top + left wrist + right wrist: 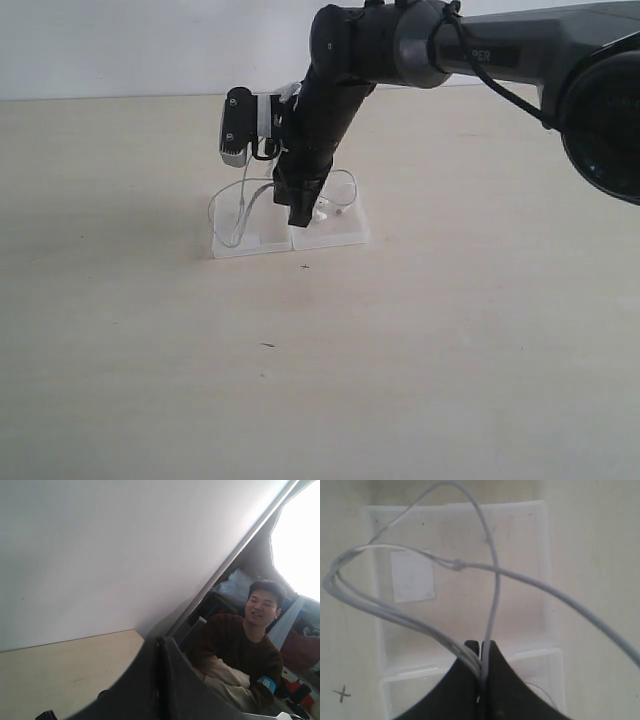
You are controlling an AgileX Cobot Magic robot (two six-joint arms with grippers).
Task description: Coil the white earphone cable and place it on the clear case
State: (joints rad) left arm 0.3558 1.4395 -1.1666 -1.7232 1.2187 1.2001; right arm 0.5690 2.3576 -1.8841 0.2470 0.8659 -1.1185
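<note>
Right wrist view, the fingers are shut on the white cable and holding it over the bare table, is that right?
Not quite. The fingers are shut on the cable, but over the case, not the bare table; the right wrist view shows the case directly beneath them.

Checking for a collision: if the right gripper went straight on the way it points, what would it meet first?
Probably the clear case: the right gripper, jaws shut on the white earphone cable, points down at it near the seam between its halves. The remaining gap is unclear.
</note>
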